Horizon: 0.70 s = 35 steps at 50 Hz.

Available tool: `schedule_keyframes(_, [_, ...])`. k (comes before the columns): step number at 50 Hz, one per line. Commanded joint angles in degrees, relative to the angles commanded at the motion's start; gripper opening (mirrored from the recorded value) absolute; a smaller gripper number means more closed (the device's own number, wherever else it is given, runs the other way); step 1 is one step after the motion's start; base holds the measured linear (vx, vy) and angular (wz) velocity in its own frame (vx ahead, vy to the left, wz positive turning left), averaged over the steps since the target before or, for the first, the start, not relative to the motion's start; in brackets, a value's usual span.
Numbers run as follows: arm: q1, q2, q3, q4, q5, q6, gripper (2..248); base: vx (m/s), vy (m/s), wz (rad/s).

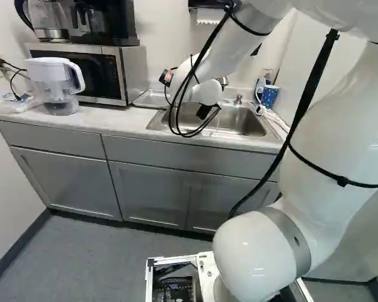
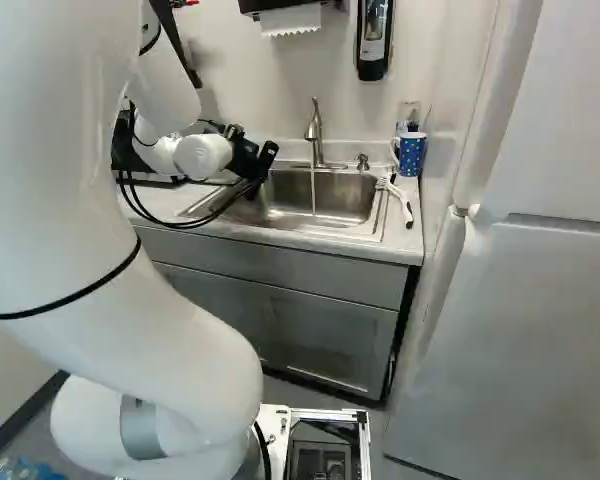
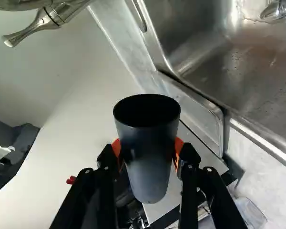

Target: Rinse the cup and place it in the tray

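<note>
My gripper (image 2: 250, 158) is over the left part of the sink (image 2: 358, 205) in the right base view. In the wrist view the gripper (image 3: 148, 150) is shut on a dark grey cup (image 3: 150, 162), an orange pad on either side of it. The cup's open rim shows; whether it holds anything is too dark to tell. A thin stream falls from the faucet (image 2: 315, 130) into the basin, to the right of the gripper. A shallow metal tray (image 1: 150, 99) lies between sink and microwave; its edge shows past the cup in the wrist view.
The microwave (image 1: 129, 69) and a water pitcher (image 1: 55, 85) stand on the counter left of the sink. A blue dotted mug (image 2: 411, 153) and a white brush (image 2: 400, 200) are to its right. A soap dispenser (image 2: 374, 40) hangs above; a fridge (image 2: 520, 330) stands at the right.
</note>
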Motion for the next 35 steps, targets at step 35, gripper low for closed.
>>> schedule_keyframes(35, [0.00, 0.00, 0.00, 0.00, 0.00, -18.67, 123, 0.000, 0.000, 0.000])
